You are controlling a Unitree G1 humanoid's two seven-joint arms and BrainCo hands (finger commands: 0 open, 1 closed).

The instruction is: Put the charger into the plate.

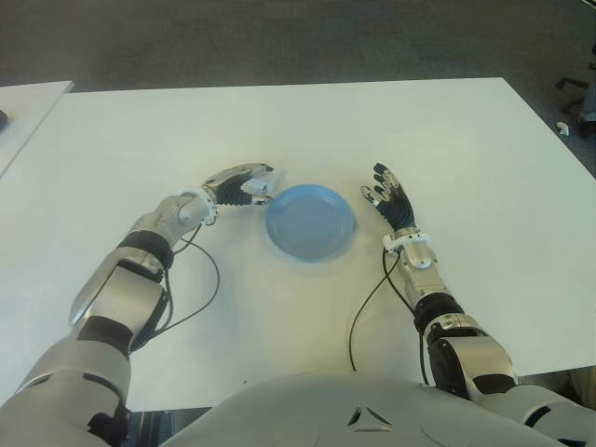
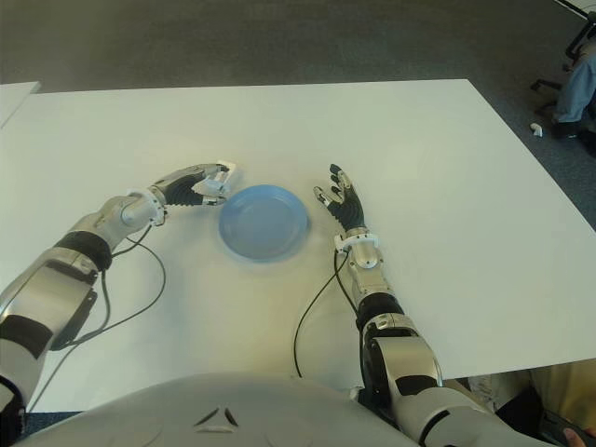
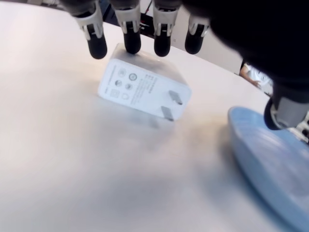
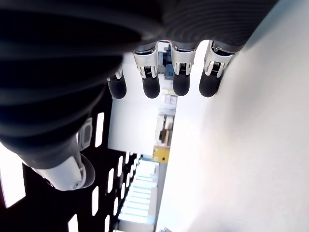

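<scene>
Charger: the white charger (image 3: 144, 90) sits on the table (image 1: 447, 130) near its middle, just beside the rim of the blue plate (image 1: 310, 223) on the robot's left, prongs facing the wrist camera.
Left hand: the left hand (image 1: 240, 184) curls over the charger; the middle two fingertips reach its far top edge, the thumb apart near the plate. Not yet a firm hold.
Right hand: the right hand (image 1: 388, 198) shows beside the plate's other side, fingers spread, holding nothing.
Risk: with only fingertip contact on one edge, the smooth block may tip or skid away.
Second risk: a low carry could knock the plate's rim and shove it.
</scene>
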